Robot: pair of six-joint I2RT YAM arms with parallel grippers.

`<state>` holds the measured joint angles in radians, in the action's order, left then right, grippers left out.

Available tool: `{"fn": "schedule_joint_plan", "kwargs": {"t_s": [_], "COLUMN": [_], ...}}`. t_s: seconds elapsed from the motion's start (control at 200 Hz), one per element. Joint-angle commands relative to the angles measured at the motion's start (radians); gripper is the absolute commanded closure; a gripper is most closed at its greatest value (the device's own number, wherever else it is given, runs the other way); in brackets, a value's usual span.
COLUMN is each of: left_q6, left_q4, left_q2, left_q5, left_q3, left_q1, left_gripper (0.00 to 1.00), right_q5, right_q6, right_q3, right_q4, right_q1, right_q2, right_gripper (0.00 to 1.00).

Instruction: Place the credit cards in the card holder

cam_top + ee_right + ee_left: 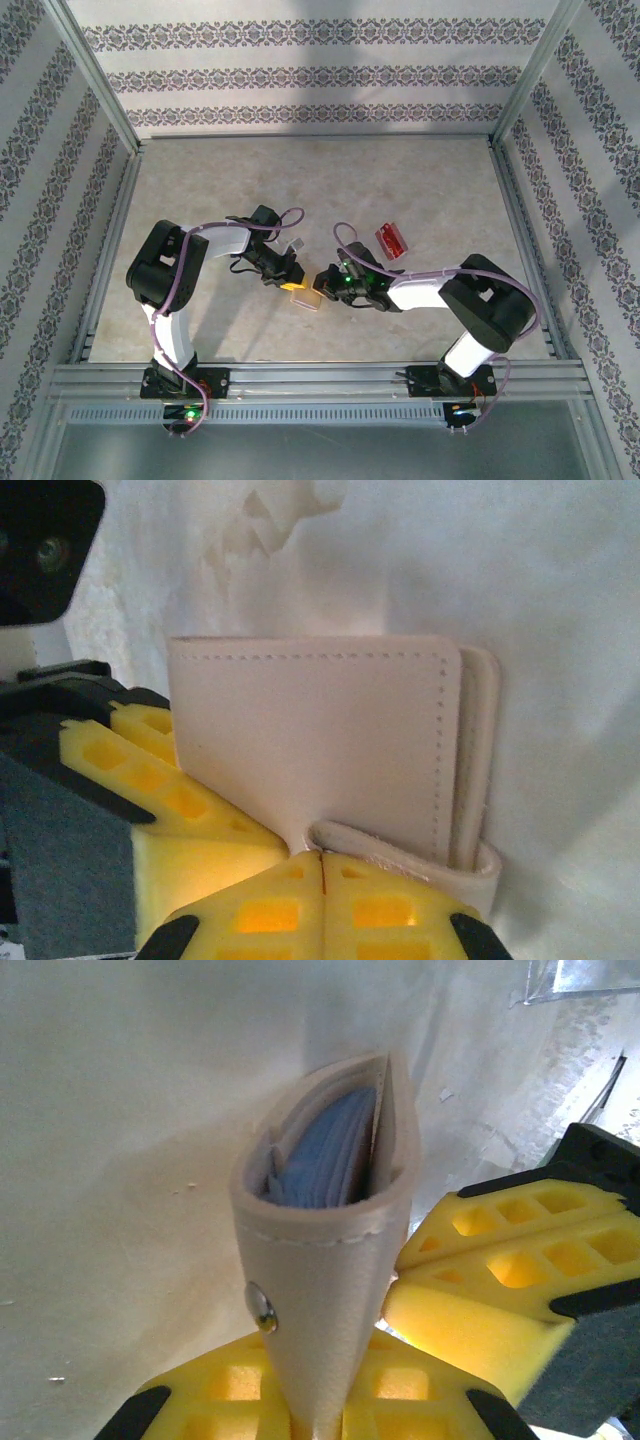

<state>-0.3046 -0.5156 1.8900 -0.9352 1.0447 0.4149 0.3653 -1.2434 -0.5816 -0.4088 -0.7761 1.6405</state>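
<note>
Grips the card holder (325, 1260) in the left tool (318, 1405), jaws narrow on its snap end, mouth gaping over grey-blue pockets. Presses the right tool (322, 895), jaws fully together, against the holder's side. Has the red credit cards (391, 241) lying flat on the table (220, 190) further right, well apart.

I was in a lab test booth, bare metal frame (94, 75), patterned paper walls (300, 75) on three sides, pale table (300, 180), rail (320, 380) where I stood bolted
</note>
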Motion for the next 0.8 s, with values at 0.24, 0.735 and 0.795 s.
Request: {"fn": "schedule_joint_plan", "kwargs": {"t_s": [0.24, 0.735, 0.795], "left_q6": [0.014, 0.019, 0.019], "left_q4": [0.002, -0.009, -0.011], "left_q2": [0.029, 0.025, 0.024], "left_q5": [0.061, 0.078, 0.078], "left_q3": [-0.007, -0.003, -0.001], "left_q1": [0.018, 0.017, 0.018], "left_gripper": [0.94, 0.94, 0.94], "right_q5": [0.001, -0.099, -0.107], "right_q6": [0.022, 0.132, 0.137], "right_q3": [-0.082, -0.117, -0.116], "right_q4": [0.213, 0.412, 0.429], "right_q1": [-0.026, 0.001, 0.006], "right_q2": [0.178, -0.136, -0.151], "right_gripper": [1.00, 0.70, 0.73]}}
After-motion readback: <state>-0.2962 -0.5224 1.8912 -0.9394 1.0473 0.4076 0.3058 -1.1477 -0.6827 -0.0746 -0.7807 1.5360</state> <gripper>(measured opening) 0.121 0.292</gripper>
